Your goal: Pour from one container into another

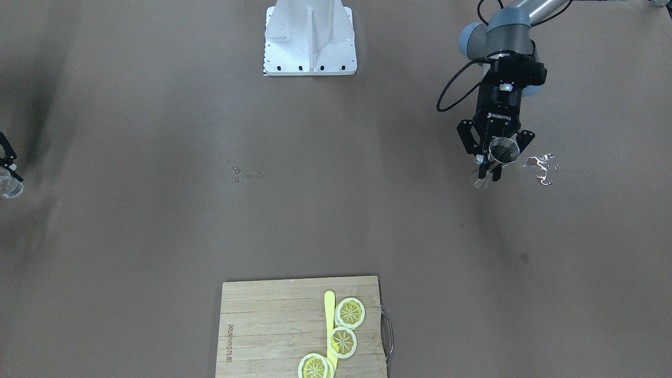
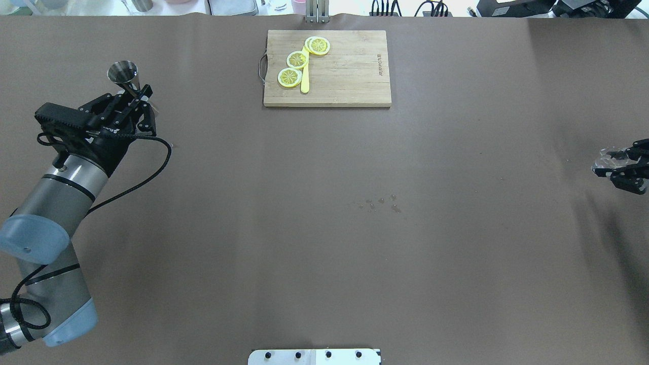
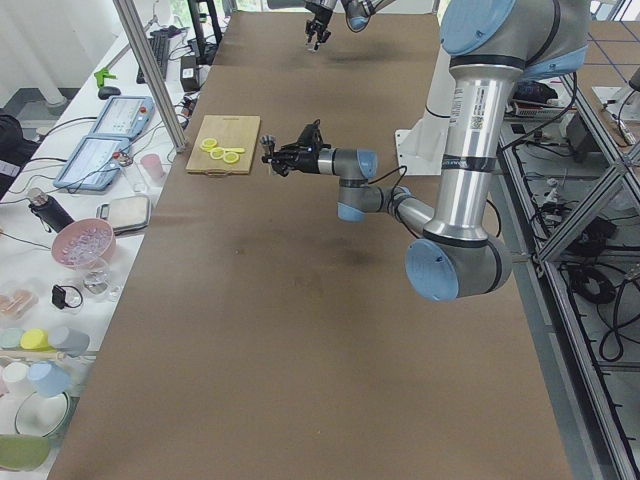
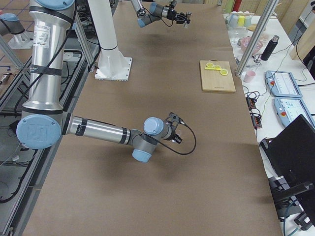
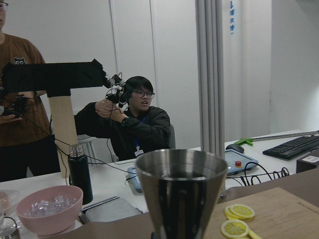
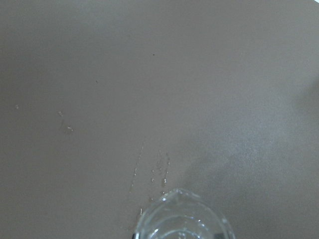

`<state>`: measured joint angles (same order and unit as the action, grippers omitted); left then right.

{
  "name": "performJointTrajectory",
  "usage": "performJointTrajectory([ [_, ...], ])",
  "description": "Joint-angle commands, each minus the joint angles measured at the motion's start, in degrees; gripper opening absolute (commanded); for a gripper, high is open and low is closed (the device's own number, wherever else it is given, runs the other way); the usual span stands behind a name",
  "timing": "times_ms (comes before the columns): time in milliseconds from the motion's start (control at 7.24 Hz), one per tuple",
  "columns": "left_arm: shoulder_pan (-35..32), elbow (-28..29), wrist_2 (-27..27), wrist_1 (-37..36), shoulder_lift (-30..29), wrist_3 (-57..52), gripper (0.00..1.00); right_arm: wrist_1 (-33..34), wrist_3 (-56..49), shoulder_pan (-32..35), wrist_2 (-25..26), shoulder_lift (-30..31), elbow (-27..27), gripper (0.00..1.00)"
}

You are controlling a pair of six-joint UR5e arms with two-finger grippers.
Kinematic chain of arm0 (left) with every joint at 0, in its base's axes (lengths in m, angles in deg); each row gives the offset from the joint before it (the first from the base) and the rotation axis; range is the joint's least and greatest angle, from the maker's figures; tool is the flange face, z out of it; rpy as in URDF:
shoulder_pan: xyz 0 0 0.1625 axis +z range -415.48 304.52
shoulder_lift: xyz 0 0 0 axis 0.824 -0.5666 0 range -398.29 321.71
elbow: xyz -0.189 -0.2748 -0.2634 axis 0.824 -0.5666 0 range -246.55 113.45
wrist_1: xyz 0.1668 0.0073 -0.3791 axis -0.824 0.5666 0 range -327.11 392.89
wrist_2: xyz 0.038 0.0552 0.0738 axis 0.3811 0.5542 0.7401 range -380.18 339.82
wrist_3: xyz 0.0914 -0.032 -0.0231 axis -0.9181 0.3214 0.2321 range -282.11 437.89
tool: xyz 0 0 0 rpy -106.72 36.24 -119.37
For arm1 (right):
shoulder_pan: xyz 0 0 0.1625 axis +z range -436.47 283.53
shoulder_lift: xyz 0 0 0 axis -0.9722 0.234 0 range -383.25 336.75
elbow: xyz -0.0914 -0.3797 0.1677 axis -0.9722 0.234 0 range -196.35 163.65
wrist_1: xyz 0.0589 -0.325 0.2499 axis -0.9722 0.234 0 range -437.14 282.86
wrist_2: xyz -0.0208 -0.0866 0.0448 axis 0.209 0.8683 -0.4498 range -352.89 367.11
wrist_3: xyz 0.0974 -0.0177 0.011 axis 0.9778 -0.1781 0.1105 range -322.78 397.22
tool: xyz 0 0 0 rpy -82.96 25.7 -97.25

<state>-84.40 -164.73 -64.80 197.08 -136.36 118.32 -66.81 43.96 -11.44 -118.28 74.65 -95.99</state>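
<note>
Your left gripper (image 2: 133, 96) pinches the narrow waist of a polished steel cone-shaped cup (image 2: 123, 72), mouth up, well to the robot's left of the slatted bamboo cutting board (image 2: 350, 76). Its wrist view shows the cup and the room behind it, not the grip. Far to the board's other side, the right gripper (image 2: 621, 170) clasps a clear glass (image 6: 182, 221), cut off in some views, its contents unreadable. Droplets (image 2: 377, 203) bead robot-side of the board.

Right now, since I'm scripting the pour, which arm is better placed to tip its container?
Left, probably. The left gripper holds the metal cup upright above the table, free to tilt. The right gripper holds the glass at the opposite end, a likely receiver.
</note>
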Motion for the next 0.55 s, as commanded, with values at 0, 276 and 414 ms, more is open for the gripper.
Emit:
performJointTrajectory([
  [0,0.00,0.00,2.17,-8.93,0.07,10.31,0.00,-3.56,0.47,-0.08,1.54,-0.07,2.65,0.00],
  [276,-0.17,0.00,5.57,-16.31,-0.02,17.89,0.00,-10.21,2.66,-0.08,3.13,-0.69,6.94,0.00],
  [414,-0.52,0.00,6.55,-18.79,-0.11,20.19,0.00,-11.03,3.37,-0.08,3.13,-0.78,7.22,0.00],
])
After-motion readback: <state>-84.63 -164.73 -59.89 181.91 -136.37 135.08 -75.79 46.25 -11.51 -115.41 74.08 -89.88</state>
